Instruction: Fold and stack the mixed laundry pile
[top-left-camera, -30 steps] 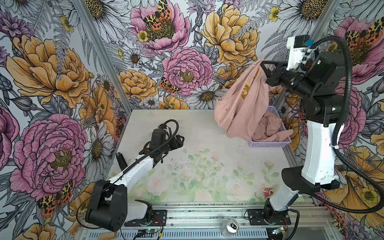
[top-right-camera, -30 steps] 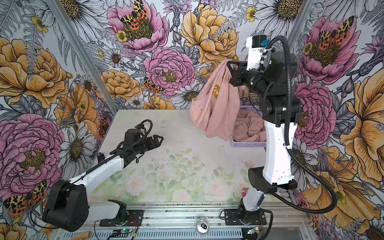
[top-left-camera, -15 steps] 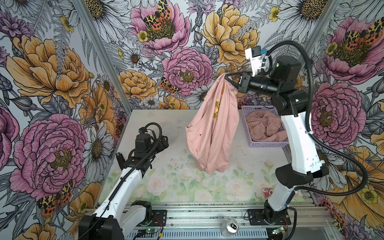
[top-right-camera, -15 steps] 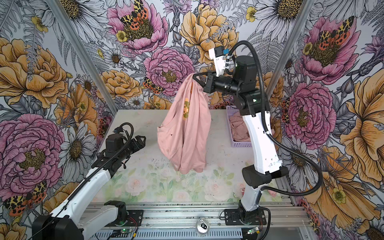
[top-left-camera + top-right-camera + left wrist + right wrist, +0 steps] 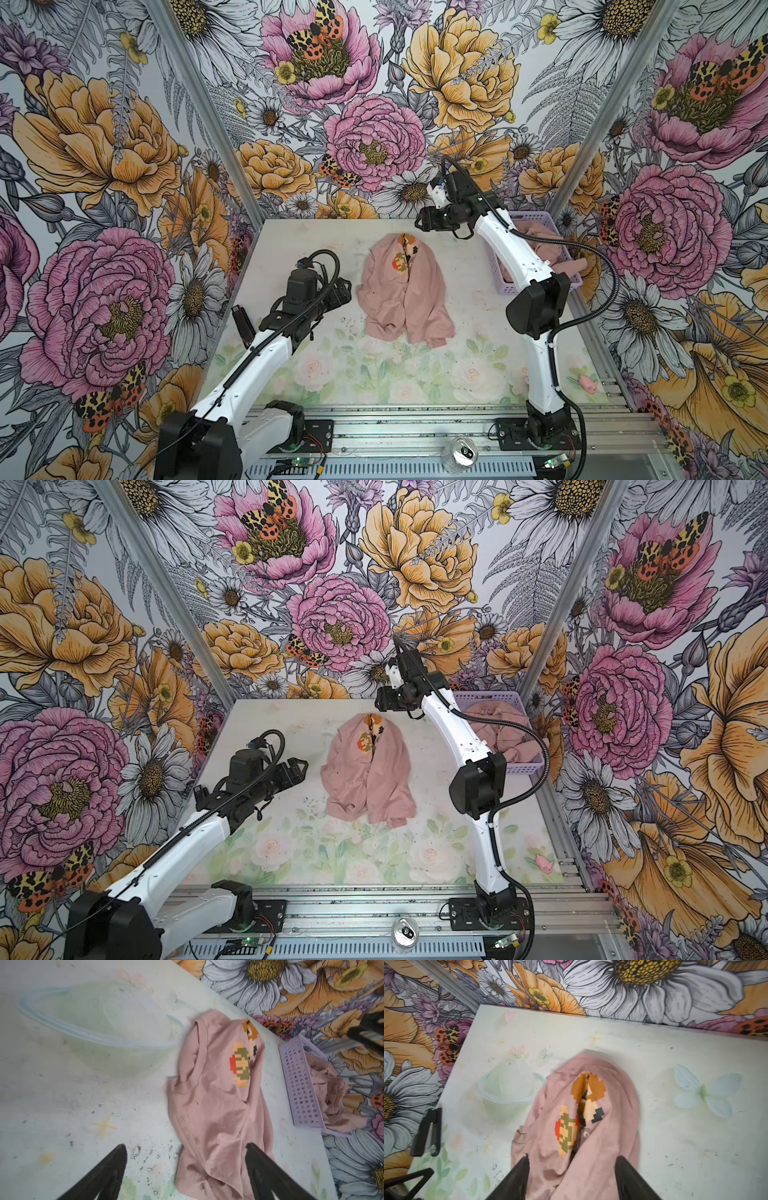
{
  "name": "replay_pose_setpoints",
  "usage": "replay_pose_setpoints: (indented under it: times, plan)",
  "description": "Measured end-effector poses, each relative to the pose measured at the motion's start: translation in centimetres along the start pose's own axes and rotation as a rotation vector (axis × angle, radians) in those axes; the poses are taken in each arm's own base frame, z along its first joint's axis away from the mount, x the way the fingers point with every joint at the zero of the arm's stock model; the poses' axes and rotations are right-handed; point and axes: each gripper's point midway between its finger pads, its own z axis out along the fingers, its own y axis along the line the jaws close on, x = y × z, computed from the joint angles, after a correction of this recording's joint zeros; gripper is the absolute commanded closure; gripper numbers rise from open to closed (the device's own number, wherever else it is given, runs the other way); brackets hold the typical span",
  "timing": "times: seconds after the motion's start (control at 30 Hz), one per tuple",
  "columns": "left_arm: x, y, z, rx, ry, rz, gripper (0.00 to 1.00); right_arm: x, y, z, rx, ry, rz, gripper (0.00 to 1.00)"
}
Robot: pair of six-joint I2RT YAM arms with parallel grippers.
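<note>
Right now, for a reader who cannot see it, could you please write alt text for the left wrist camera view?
A dusty-pink T-shirt with a pixel-art game print lies crumpled on the pale table, just ahead of the open, empty left claw. Beyond the shirt stands a lavender perforated basket holding more pink garments.

Likely a robot lab: floral-walled cell (image 5: 104, 145), rail-mounted arms (image 5: 540, 374).
</note>
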Motion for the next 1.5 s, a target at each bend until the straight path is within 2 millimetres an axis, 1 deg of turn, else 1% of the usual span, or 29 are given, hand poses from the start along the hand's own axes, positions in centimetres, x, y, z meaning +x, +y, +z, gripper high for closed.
replay_pose_setpoints:
  times: [0.07, 0.1, 0.17, 0.2, 0.27, 0.3, 0.33, 0.4, 0.47, 0.5, 0.57, 0.6, 0.7, 0.77, 0.8, 0.83, 0.9, 0.93, 1.0, 1.03, 1.07, 1.1, 1.17, 1.23, 1.27, 1.33, 1.37, 1.43, 1.5]
  plan:
    - [2.6, -1.5, 2.0, 0.038, 0.087, 0.015, 0.11, 1.3, -0.4, -1.3, 0.036, 0.017, -0.006, 0.30]
    - [4.2, -2.1, 3.2, 0.053, 0.140, 0.023, 0.12, 2.1, -0.6, -1.8, 0.052, 0.025, -0.010, 0.30]
    - [6.7, -2.7, 4.8, 0.063, 0.222, 0.026, 0.14, 3.6, -1.0, -2.5, 0.069, 0.038, -0.010, 0.29]
    - [8.5, -2.9, 6.0, 0.059, 0.278, 0.030, 0.15, 4.8, -1.1, -2.9, 0.078, 0.052, -0.008, 0.29]
    - [10.4, -3.0, 7.4, 0.050, 0.346, 0.030, 0.21, 6.8, -1.4, -2.9, 0.083, 0.077, -0.004, 0.29]
    - [11.2, -3.2, 8.2, 0.047, 0.379, 0.032, 0.27, 8.1, -1.7, -2.5, 0.087, 0.097, 0.004, 0.29]
    - [11.7, -3.4, 8.7, 0.047, 0.399, 0.036, 0.35, 9.0, -1.8, -2.1, 0.088, 0.112, 0.007, 0.30]
    - [12.4, -3.9, 10.0, 0.043, 0.438, 0.041, 0.55, 10.9, -2.3, -0.6, 0.089, 0.149, 0.017, 0.31]
    - [12.5, -4.0, 10.7, 0.034, 0.456, 0.049, 0.73, 12.3, -2.6, 0.8, 0.092, 0.183, 0.023, 0.31]
    - [12.6, -3.9, 11.0, 0.025, 0.466, 0.055, 0.81, 12.7, -2.8, 1.6, 0.091, 0.193, 0.024, 0.31]
    - [12.5, -3.6, 11.1, 0.006, 0.477, 0.070, 0.92, 12.9, -2.9, 3.2, 0.089, 0.200, 0.021, 0.30]
    - [12.4, -3.4, 11.1, -0.007, 0.478, 0.069, 0.95, 12.8, -2.9, 4.1, 0.088, 0.203, 0.019, 0.30]
    - [11.9, -1.8, 10.9, -0.052, 0.486, 0.069, 1.00, 11.2, -2.7, 7.5, 0.078, 0.187, 0.006, 0.29]
    - [11.1, -0.3, 10.8, -0.087, 0.482, 0.055, 1.00, 10.0, -2.6, 9.7, 0.071, 0.168, -0.005, 0.29]
    - [10.3, 0.6, 10.7, -0.107, 0.473, 0.048, 1.00, 9.2, -2.6, 10.7, 0.068, 0.156, -0.008, 0.30]
    - [9.7, 1.3, 10.5, -0.125, 0.466, 0.044, 1.00, 8.6, -2.6, 11.7, 0.065, 0.145, -0.010, 0.34]
    - [7.9, 3.1, 10.2, -0.169, 0.443, 0.027, 1.00, 7.3, -2.5, 13.7, 0.061, 0.115, -0.022, 0.54]
    - [7.2, 3.8, 10.1, -0.186, 0.433, 0.022, 1.00, 7.1, -2.7, 14.4, 0.064, 0.111, -0.027, 0.63]
    - [4.7, 5.2, 10.0, -0.218, 0.392, 0.012, 1.00, 7.7, -3.2, 15.4, 0.078, 0.124, -0.020, 0.83]
    - [3.3, 5.7, 10.0, -0.231, 0.369, 0.010, 1.00, 8.4, -3.5, 15.7, 0.083, 0.139, -0.018, 0.92]
    - [2.0, 6.2, 10.0, -0.241, 0.345, 0.008, 1.00, 9.0, -3.7, 15.8, 0.088, 0.154, -0.015, 0.98]
    - [0.3, 6.5, 10.1, -0.249, 0.317, 0.010, 1.00, 9.7, -3.8, 15.8, 0.091, 0.167, -0.010, 1.00]
    - [-3.0, 6.9, 10.6, -0.260, 0.259, 0.016, 1.00, 12.2, -3.9, 15.4, 0.090, 0.218, 0.011, 1.00]
    - [-5.8, 7.1, 11.6, -0.267, 0.218, 0.028, 1.00, 14.8, -3.9, 14.5, 0.089, 0.271, 0.029, 1.00]
    - [-7.1, 7.1, 12.3, -0.269, 0.199, 0.035, 1.00, 16.1, -3.7, 13.9, 0.081, 0.296, 0.039, 1.00]
    - [-9.0, 7.1, 14.0, -0.270, 0.179, 0.050, 1.00, 18.2, -2.3, 12.7, 0.053, 0.336, 0.051, 1.00]
    - [-9.7, 7.0, 14.9, -0.268, 0.172, 0.053, 1.00, 19.3, -1.2, 12.2, 0.032, 0.356, 0.054, 1.00]
    - [-10.8, 6.8, 16.7, -0.262, 0.164, 0.063, 1.00, 21.4, 1.7, 11.5, -0.026, 0.396, 0.056, 1.00]
    - [-11.9, 6.4, 18.4, -0.251, 0.152, 0.070, 1.00, 23.3, 5.5, 11.3, -0.101, 0.436, 0.051, 1.00]
